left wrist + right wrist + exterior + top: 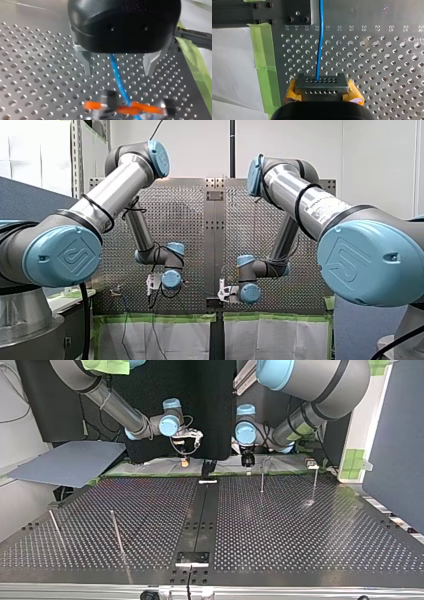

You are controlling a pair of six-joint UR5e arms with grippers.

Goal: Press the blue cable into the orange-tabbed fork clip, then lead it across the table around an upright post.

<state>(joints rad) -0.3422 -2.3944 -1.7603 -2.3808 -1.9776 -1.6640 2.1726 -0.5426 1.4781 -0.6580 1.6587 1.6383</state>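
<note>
In the left wrist view the blue cable [117,75] runs between the metal fingers of my black left gripper [119,67], which stands open and does not touch it. Just ahead, the cable crosses the orange-tabbed fork clip [125,108] on the perforated table. In the right wrist view the cable [320,45] leads straight ahead from my right gripper [321,83], which has yellow pads and is shut on a dark block with holes that the cable runs into. In the top view both grippers hang at the far edge, my left gripper [246,462] right of my right gripper [185,460].
Thin upright posts stand on the table: two [262,480] [315,482] near my left gripper and two [117,532] [55,527] at the top view's near left. Green tape [263,62] lines the table edge. A grey board [70,462] lies beyond the left corner.
</note>
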